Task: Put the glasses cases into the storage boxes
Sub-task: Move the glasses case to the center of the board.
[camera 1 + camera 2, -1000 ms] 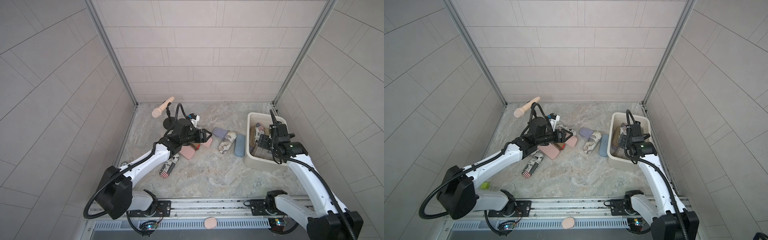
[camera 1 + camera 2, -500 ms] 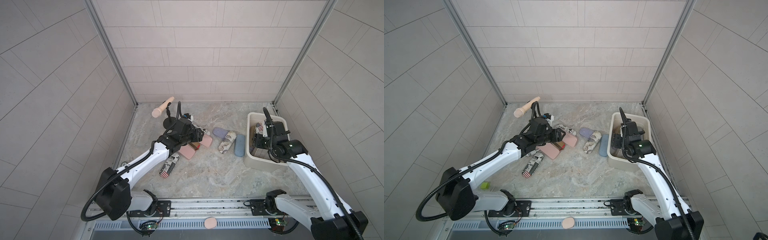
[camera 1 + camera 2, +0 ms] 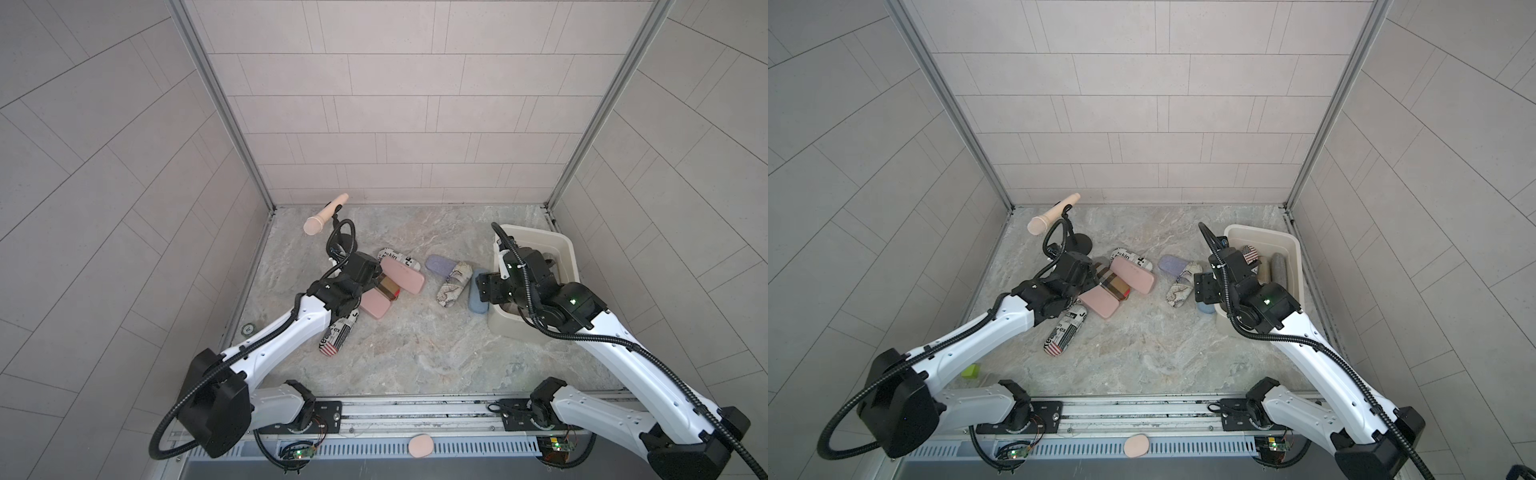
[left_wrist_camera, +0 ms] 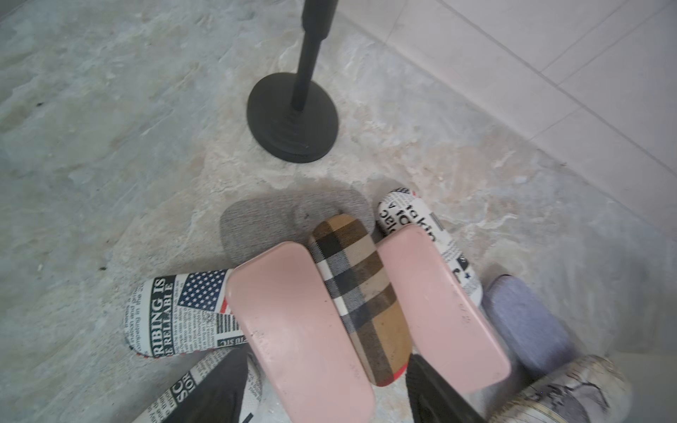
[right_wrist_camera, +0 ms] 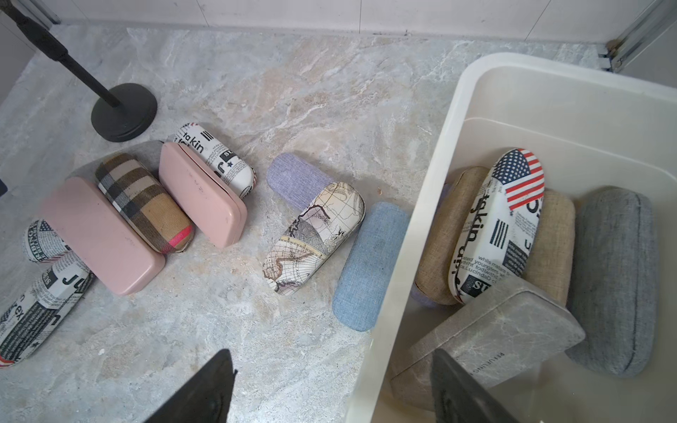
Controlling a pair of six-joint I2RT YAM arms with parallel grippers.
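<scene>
We find the cream-white storage box point(image 5: 586, 110) at right, a flag-print case point(image 5: 502, 227) tilted atop tan and grey ones inside; pink cases point(image 4: 293, 322) and a plaid case point(image 4: 359, 285) lie left.

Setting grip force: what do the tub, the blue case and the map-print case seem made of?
Tub: smooth cream plastic, likely; moulded rolled rim, slight sheen.
Blue case: woven fabric cover, matte; visible thread texture.
Map-print case: smooth printed cover, perhaps faux leather; soft sheen.

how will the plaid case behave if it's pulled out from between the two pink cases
The plaid case probably stays stiff: it keeps a rounded shell shape. Its woven cover should grip rather than slip. A pink case lies against each side, so pulling may drag those, and the curved body could rock once free.
</scene>
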